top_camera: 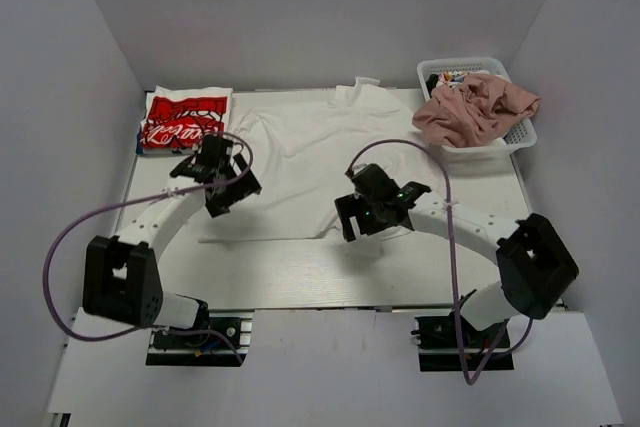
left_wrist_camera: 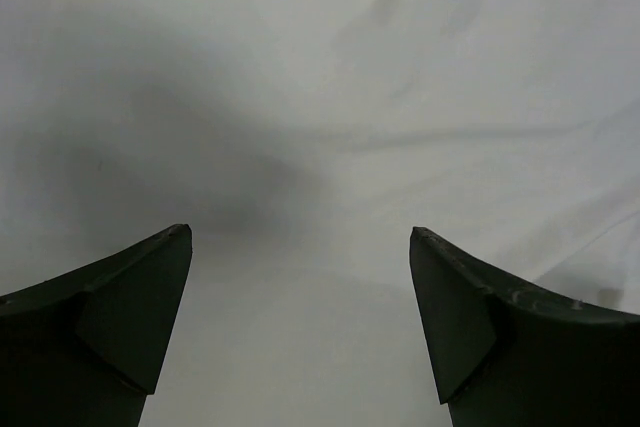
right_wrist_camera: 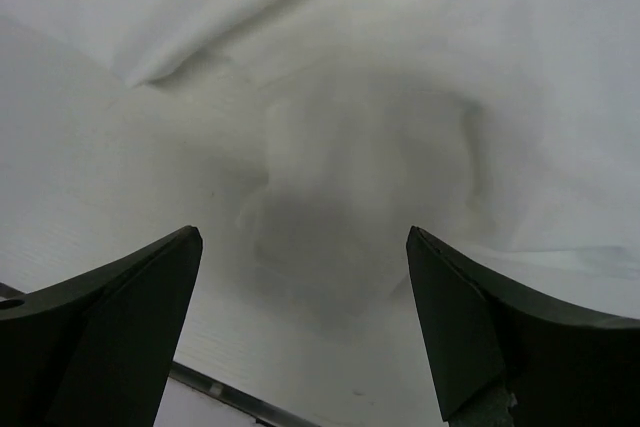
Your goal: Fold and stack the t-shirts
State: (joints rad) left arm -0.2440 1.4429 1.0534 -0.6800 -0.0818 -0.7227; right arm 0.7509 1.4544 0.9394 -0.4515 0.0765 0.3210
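Observation:
A large plain white t-shirt (top_camera: 300, 152) lies spread flat across the middle of the table. A white t-shirt with red print (top_camera: 183, 120) sits folded at the back left. A dusty-pink t-shirt (top_camera: 475, 107) is heaped in the basket at the back right. My left gripper (top_camera: 232, 192) hovers open over the white shirt's left side, and its wrist view shows only white cloth (left_wrist_camera: 330, 97) between the fingers (left_wrist_camera: 150, 297). My right gripper (top_camera: 362, 225) stands open over the shirt's lower right hem (right_wrist_camera: 360, 177), with nothing held in its jaws (right_wrist_camera: 300, 232).
A white lattice basket (top_camera: 520, 134) stands at the back right corner. Bare white tabletop (top_camera: 330, 272) runs along the front, and its near edge (right_wrist_camera: 230, 395) shows in the right wrist view. Purple cables loop from both arms.

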